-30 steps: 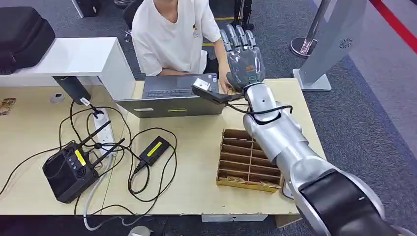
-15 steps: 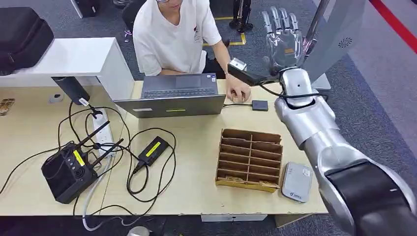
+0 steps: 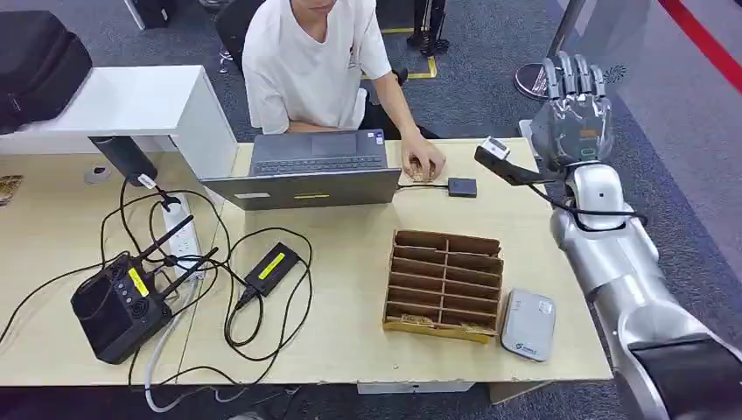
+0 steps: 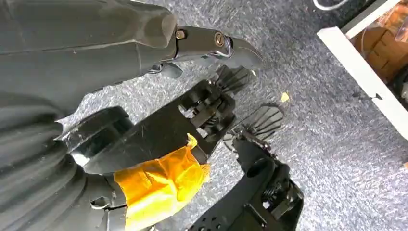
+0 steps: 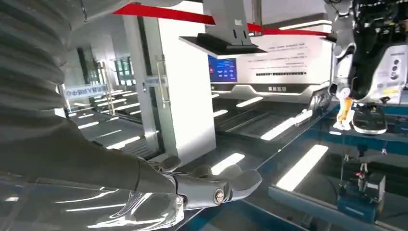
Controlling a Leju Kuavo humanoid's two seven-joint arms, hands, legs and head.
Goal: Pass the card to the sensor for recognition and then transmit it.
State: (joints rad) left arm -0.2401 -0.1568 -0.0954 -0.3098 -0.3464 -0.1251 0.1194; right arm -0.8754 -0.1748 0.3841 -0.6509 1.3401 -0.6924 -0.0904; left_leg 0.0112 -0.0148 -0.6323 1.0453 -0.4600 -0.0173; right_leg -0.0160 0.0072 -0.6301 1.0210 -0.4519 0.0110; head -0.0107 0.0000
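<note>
While I watch through the head view, the right hand is held up just past the far right corner of the bench, its back toward the camera. Its fingers point straight up, side by side. In the right wrist view the thumb sticks out with nothing against it, so I read that hand as holding nothing.

The left hand hangs over grey carpet. Its dark fingers are loosely apart from the thumb, with nothing between them, and a strip of orange tape wraps its base.

I cannot tell where the card is. A wooden slotted rack sits toward the near right of the bench, and whatever lies in its front slot is too small for me to make out. Just beside the rack, on its right, lies a grey flat device. A small black box sits farther back, wired to the laptop.

A person in a white shirt sits behind the laptop, one hand resting on the bench between the laptop and the black box.

On the left half of the bench I see a black controller with antennas, a white power strip, and a black adapter with a yellow label, all tangled in black cables.
</note>
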